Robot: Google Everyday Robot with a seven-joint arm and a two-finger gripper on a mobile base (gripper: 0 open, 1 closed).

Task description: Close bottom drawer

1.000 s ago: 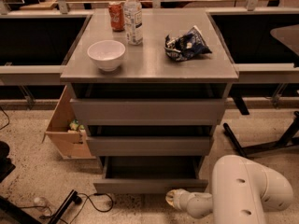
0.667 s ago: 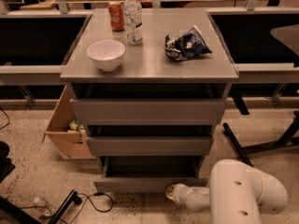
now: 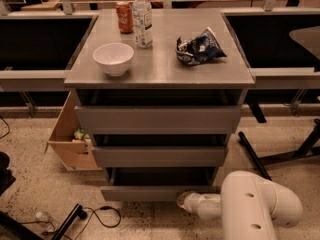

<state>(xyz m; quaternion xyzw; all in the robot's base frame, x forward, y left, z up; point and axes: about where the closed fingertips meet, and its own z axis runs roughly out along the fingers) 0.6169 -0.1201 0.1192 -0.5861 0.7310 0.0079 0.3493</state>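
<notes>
The bottom drawer point(image 3: 150, 193) is the narrowest and lowest of three grey drawers in the cabinet. It stands a little way out, with a dark gap above its plain front panel. My gripper point(image 3: 184, 200) is at the end of the white arm point(image 3: 250, 209), low at the floor. It is against the right part of the bottom drawer's front. The medium drawer point(image 3: 160, 156) and the wide top drawer point(image 3: 157, 119) also stand slightly out.
On the cabinet top point(image 3: 160, 69) are a white bowl point(image 3: 113, 58), a bottle point(image 3: 142, 18), a red can point(image 3: 124, 17) and a crumpled bag point(image 3: 199, 47). A cardboard box point(image 3: 70, 139) stands at the cabinet's left. Cables point(image 3: 95, 215) lie on the floor at front left. Chair legs point(image 3: 280, 156) are at the right.
My gripper has moved forward toward the cabinet, and the bottom drawer's front has gone in a little with it.
</notes>
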